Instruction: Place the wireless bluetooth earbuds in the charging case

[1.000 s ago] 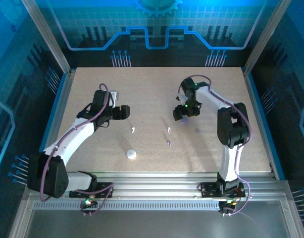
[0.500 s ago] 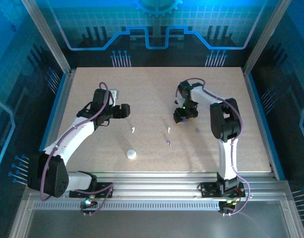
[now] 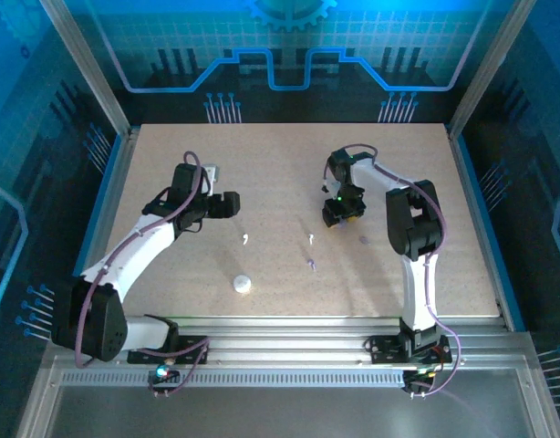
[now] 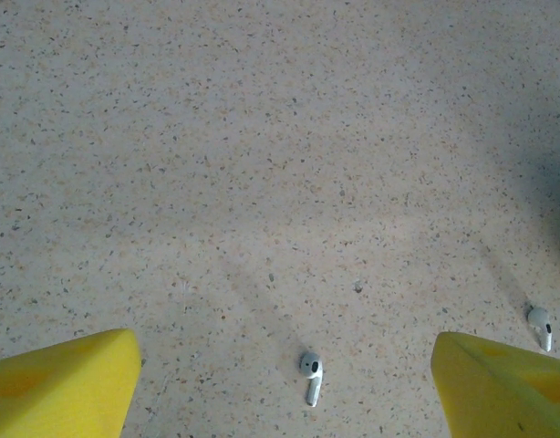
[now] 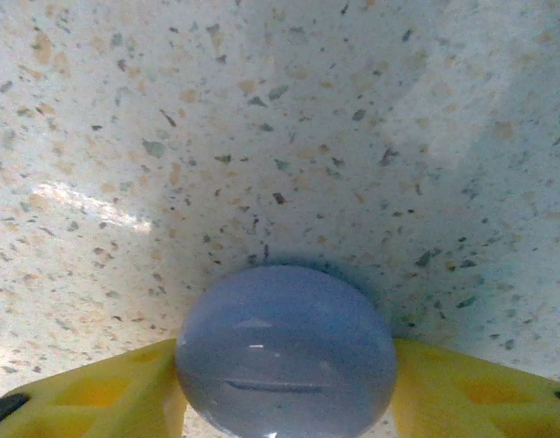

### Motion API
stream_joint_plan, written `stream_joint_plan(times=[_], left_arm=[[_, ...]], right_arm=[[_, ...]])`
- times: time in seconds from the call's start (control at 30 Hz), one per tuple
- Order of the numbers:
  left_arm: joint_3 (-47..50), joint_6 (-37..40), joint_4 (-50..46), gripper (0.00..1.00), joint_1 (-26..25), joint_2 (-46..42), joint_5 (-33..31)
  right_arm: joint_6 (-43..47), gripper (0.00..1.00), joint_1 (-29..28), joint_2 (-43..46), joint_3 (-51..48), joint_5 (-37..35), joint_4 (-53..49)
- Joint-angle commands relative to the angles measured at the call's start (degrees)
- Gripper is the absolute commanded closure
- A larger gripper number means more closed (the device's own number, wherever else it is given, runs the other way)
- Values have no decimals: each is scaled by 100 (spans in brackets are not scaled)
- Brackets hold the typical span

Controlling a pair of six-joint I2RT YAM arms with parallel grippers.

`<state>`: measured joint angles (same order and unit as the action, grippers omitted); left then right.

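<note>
In the right wrist view, a pale purple round charging case [image 5: 285, 342] sits on the table, and the yellow fingers [image 5: 98, 392] of my right gripper [image 5: 286, 388] press it on both sides. From above, that gripper [image 3: 340, 217] is low over the table, right of centre. A white round charging case [image 3: 242, 285] lies near the front. Two white earbuds [image 3: 246, 240] [image 3: 311, 239] and two pale purple earbuds [image 3: 310, 264] [image 3: 362, 241] lie scattered mid-table. My left gripper [image 3: 228, 204] hangs open above the table. One white earbud [image 4: 309, 374] lies between its fingers and another [image 4: 539, 324] to the right.
The speckled table [image 3: 280, 155] is bordered by metal frame posts [image 3: 88, 68] at the sides and a rail [image 3: 289, 333] at the front.
The right gripper has dropped onto the purple case and its fingers have closed in on it. The right arm folded inward. The left arm has stayed put.
</note>
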<state>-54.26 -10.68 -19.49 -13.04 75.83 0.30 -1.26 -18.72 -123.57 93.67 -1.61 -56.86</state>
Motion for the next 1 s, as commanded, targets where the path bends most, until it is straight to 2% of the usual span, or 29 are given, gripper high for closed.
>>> stream_joint_plan(times=[0.0,0.1,0.4,0.7,0.83,0.97], left_arm=[[-101,-130,-140,16,-28,81,36],[-107,-130,-148,16,-32,77,52],[267,-187,394,20,-108,-83,365],[902,22,1686,22,-725,-372,1132],[1164,64,2283,26,-944,-452,1694],[1661,107,3231,26,-1207,-853,1784]], right_arm=[[73,47,-77,-185,134,115,4],[75,52,-79,-161,130,143,25],[-240,54,-58,472,-192,391,296],[-1269,54,-103,2184,-1258,851,934],[-1776,54,-258,2878,-1713,934,1160],[-2417,54,-476,3587,-2152,899,1564]])
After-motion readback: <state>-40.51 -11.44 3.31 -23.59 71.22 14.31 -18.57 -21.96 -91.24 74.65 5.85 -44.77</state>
